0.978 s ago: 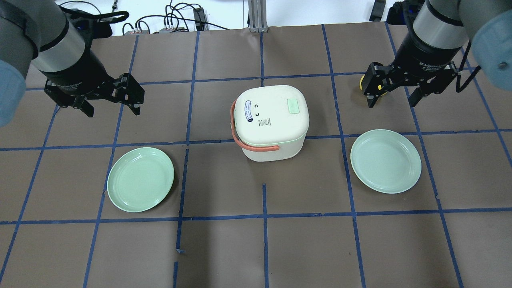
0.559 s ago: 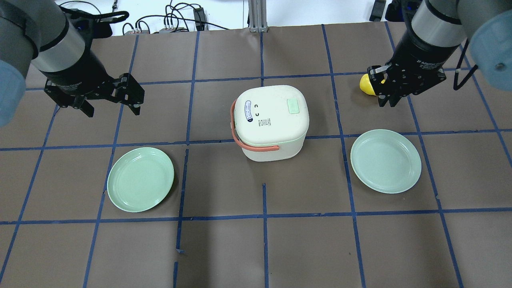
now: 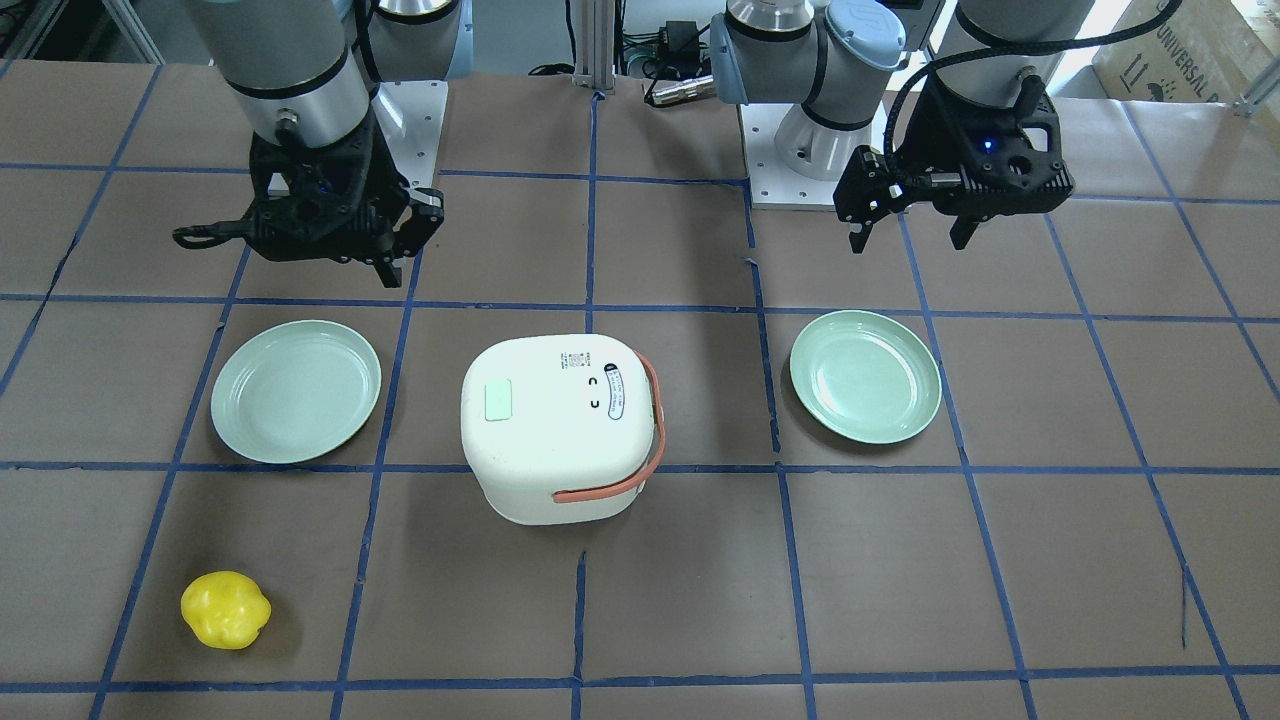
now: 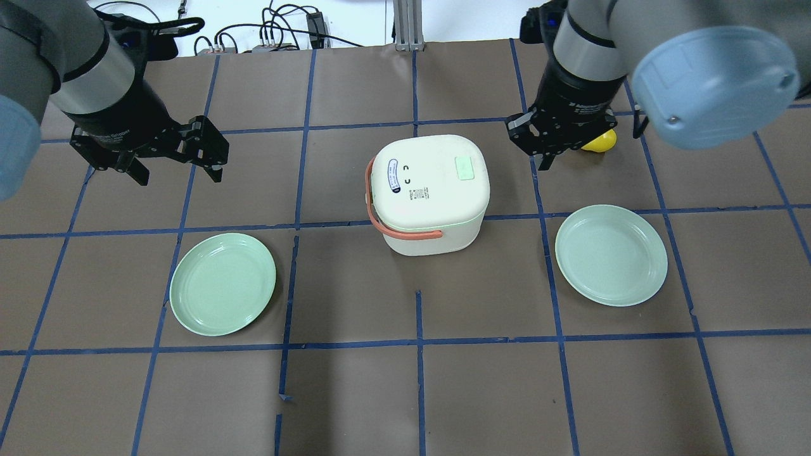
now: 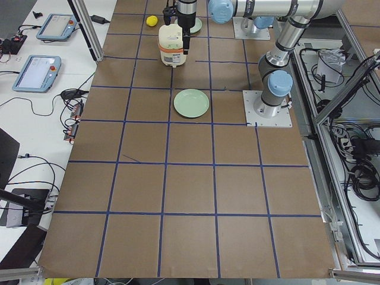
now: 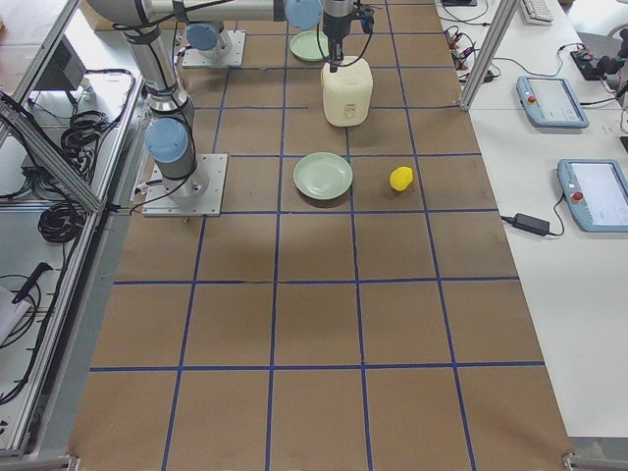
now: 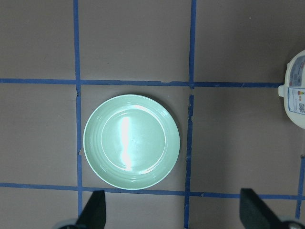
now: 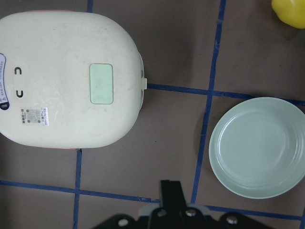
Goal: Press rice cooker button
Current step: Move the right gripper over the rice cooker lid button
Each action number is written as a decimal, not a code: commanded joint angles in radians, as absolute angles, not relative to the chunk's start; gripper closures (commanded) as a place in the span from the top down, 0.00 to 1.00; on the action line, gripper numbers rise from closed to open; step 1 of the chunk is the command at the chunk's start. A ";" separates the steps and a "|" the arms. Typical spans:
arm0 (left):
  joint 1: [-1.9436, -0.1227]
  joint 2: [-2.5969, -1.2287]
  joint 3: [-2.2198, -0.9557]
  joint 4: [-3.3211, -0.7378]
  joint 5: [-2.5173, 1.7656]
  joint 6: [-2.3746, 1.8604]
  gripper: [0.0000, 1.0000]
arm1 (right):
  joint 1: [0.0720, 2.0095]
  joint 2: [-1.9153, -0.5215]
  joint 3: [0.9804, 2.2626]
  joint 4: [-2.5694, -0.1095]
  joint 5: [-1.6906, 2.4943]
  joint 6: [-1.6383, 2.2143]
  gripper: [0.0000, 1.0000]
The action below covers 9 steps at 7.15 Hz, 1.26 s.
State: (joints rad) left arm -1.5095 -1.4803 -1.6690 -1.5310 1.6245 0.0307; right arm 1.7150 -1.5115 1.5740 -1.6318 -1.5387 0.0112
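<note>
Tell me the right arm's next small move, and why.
Probably shift the right gripper over the mint button on the rice cooker. Its jaws look shut for pressing, but it hangs beside the cooker, not yet above the button.

Brown paper covers the table (image 4: 355, 392), ruled into squares by blue tape. One green plate (image 4: 222, 284) and the other green plate (image 4: 611, 255) lie flat on it, well apart. A lumpy yellow fruit (image 3: 225, 609) sits alone, near the other green plate but not touching it. Black cables (image 4: 272, 35) tangle past the table's far edge.
</note>
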 commanded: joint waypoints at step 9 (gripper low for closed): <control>-1.509 -1.480 -1.669 -1.532 1.624 0.031 1.00 | 1.795 -1.327 1.554 -1.758 -1.532 0.018 0.02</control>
